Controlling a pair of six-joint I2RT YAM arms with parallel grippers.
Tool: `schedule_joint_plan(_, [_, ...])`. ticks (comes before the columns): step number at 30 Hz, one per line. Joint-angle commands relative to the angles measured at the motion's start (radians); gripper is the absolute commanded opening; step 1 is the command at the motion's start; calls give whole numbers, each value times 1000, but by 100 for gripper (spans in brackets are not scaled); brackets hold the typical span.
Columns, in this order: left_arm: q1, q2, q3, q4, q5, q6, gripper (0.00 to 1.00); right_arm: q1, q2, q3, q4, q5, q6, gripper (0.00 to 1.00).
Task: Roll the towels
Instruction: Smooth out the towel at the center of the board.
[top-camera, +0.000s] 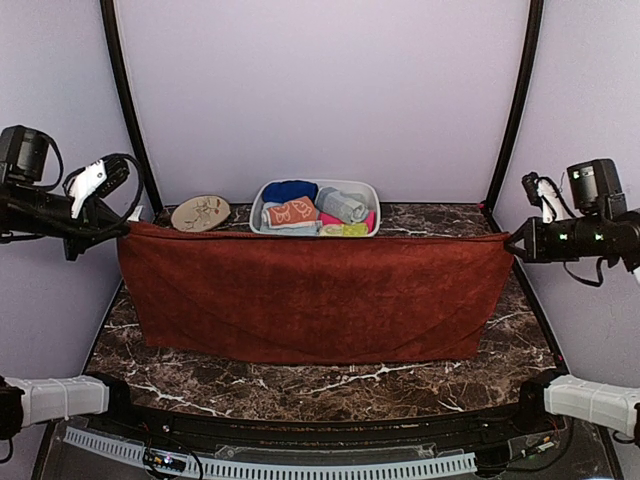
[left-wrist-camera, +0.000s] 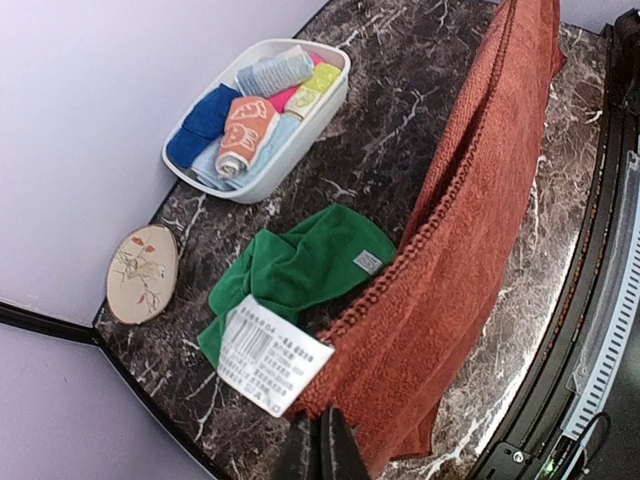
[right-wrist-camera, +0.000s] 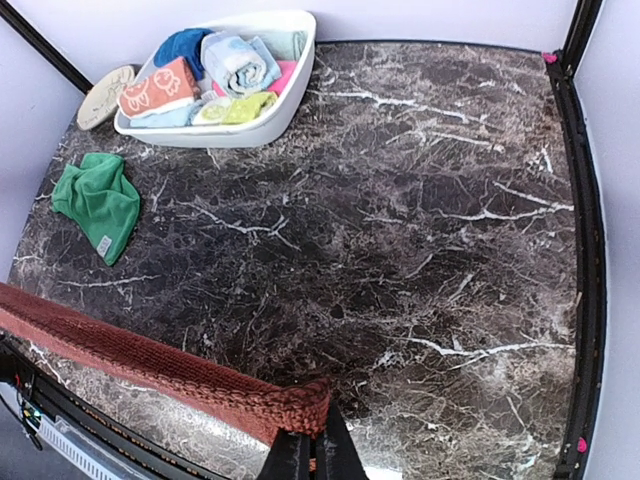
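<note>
Left claw (top-camera: 126, 228), right claw (top-camera: 510, 248) pinch rust towel's (top-camera: 310, 300) corners.

Long rust-brown terry cloth towel (top-camera: 315, 300): plain, no print, one shade betw. left gripper (left-wrist-camera: 320, 445) & right gripper (right-wrist-camera: 313, 450), both black. White paper label (left-wrist-camera: 272, 355), black barcode + txt, just ahead of left gripper. Crumpled bright green cloth towel (left-wrist-camera: 290, 270) w/ pale grey tag beyond that. Far ahead: white rectangular plastic basin (right-wrist-camera: 230, 133); inside, orange rolled towel w/ cream prints (left-wrist-camera: 245, 135), plus navy, pale blue, pink, yellow-green rolls. Round beige disc (left-wrist-camera: 142, 273), red-green floral sketch. Dark brown marble table (right-wrist-camera: 420, 220), white veins.
</note>
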Motion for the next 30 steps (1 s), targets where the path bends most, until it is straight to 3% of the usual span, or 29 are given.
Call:
schedule_joint_plan(1, [4,11,-152,50,-40,11,0,-4,48,-87,52,11,23,0])
schedule_joint_plan(10, [5,191,-528,506,-136,-68,0,-3,303,-243,401,29,1,0])
schedule_joint_plan(19, [5,438,-593,783,-164,-111,0,-3,553,-175,534,54,-39,0])
schedule_joint_plan(30, [7,429,-667,910,-204,-94,0,-3,613,-207,575,105,-30,0])
